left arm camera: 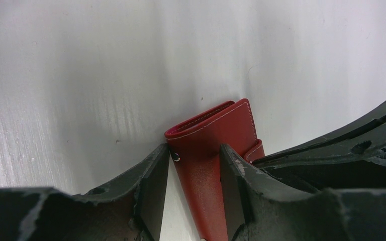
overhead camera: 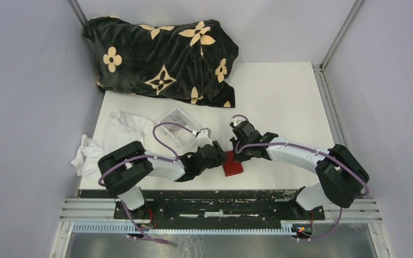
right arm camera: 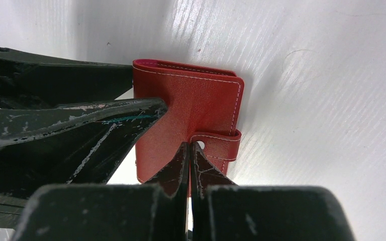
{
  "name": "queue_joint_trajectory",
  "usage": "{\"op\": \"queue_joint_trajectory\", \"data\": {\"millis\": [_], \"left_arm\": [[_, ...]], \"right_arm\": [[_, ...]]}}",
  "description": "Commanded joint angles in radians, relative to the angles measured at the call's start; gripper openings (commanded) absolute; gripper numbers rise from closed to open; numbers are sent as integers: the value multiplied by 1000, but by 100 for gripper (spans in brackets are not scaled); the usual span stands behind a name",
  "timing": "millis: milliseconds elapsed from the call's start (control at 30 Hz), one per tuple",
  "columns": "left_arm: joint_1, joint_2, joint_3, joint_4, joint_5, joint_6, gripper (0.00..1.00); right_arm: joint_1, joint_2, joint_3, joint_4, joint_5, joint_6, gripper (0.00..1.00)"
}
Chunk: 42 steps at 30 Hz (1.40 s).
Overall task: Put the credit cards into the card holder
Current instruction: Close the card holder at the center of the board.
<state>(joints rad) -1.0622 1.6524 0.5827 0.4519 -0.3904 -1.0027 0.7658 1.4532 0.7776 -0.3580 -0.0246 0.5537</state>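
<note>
Bracing the card holder (right arm camera: pixel 201 100) on the bench (right arm camera: pixel 306 75), the left tool (left arm camera: pixel 193 149) is sitting about half open with a finger (left arm camera: pixel 153 170) against each side of the red body, seemingly so it cannot slide. The right tool (right arm camera: pixel 190 145), tips pressed fully together, is nosing at the snap tab (right arm camera: pixel 221 145) on the holder's edge (probably to pop it open); whether it is pinching the tab I cannot tell.

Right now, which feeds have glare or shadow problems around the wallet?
Left wrist: streaky glare on the table, card holder sharp, left gripper's fingers dark and soft. Right wrist: bright glare patch above the card holder, soft shadow to its right. Top external: even light, sharp, arms hiding part of the card holder.
</note>
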Motion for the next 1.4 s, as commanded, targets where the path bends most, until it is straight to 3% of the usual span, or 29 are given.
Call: {"op": "queue_joint_trajectory", "data": {"millis": [0,1367], "left_arm": [[-4,17,13,-7,15,-2,49],[-7,31,0,6,15,-13,49]], "right_arm": [[6,14,26,18,25,12,1],[-27,83,-99,92,50,93,1]]}}
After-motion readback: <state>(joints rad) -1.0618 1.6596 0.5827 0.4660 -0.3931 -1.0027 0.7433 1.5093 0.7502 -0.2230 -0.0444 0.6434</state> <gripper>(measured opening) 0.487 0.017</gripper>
